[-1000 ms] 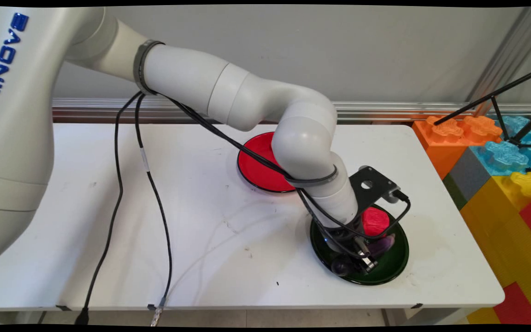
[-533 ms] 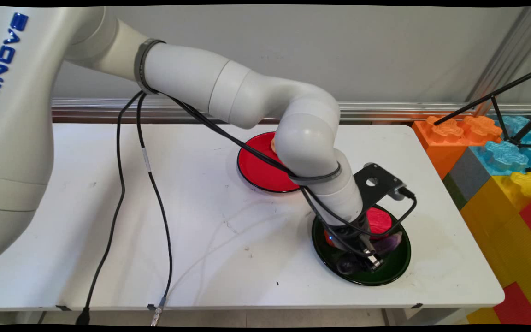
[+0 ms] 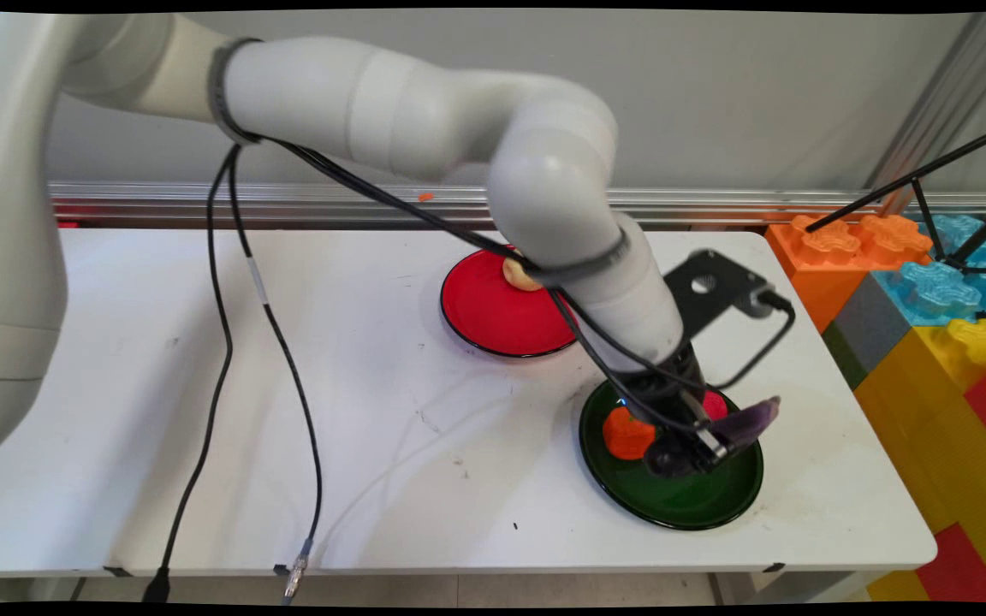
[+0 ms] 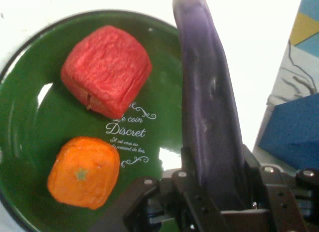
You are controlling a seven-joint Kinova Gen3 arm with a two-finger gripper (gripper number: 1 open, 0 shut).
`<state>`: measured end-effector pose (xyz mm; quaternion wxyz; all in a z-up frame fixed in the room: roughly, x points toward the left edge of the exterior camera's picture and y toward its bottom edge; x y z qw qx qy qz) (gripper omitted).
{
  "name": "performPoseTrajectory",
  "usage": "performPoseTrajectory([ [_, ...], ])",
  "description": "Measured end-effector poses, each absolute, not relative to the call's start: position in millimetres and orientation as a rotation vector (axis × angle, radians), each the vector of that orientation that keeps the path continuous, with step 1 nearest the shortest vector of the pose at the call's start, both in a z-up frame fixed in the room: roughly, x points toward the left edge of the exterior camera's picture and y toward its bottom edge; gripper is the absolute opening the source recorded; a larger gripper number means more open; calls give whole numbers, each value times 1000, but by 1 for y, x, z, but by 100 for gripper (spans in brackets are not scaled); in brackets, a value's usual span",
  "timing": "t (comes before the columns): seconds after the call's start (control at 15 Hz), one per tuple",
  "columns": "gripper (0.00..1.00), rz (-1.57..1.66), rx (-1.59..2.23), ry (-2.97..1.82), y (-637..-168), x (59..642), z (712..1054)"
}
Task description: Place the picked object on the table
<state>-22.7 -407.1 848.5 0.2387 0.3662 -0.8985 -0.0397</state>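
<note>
The gripper (image 3: 709, 445) was closed tight on a purple eggplant (image 4: 209, 117) and held it up in the air, just above the green plate (image 3: 673, 505). The eggplant stuck out long past the fingers, with its tip pointing out over the plate's rim toward the white table (image 3: 202, 428). On the plate lay a red block-shaped food toy (image 4: 106, 71) and an orange one (image 4: 83, 172), close together but apart from the eggplant. It looked like the eggplant cleared both, though the main view was partly blocked by the arm. A good lift would go slow and straight, so the long end did not swing. A red plate (image 3: 493, 312) sat farther back with a small yellow thing (image 3: 520, 275) on it.
</note>
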Motion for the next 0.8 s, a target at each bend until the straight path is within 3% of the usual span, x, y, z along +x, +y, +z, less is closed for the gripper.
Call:
performPoseTrajectory([
  [0.33,0,-84,856,-2476,-411,13,877],
  [0.8,0,10,535,-2595,-433,113,899],
])
